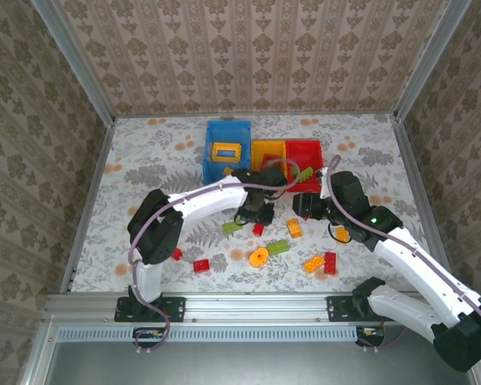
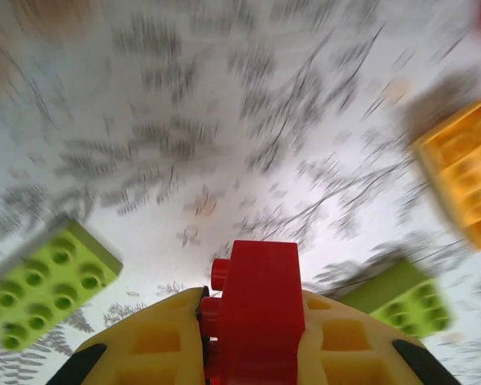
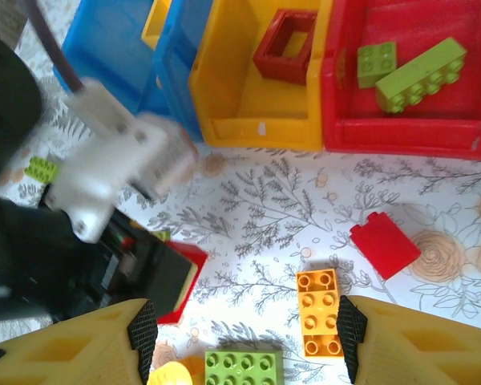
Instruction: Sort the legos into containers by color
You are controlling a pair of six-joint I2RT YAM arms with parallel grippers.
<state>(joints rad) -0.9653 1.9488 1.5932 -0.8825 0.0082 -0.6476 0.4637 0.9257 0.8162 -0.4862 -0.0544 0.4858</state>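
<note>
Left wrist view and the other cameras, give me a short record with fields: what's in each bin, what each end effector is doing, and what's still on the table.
Blue bin: holds an orange-yellow frame
Yellow bin: holds a red frame
Red bin: holds green bricks
Left end effector: shut on a red brick
Right end effector: open, holding nothing
Table: loose bricks in red, orange and green, unsorted

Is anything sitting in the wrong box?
Yes, the colours look mixed up: the red bin holds two green bricks, the yellow bin holds a red frame, and the blue bin holds a yellow frame.
</note>
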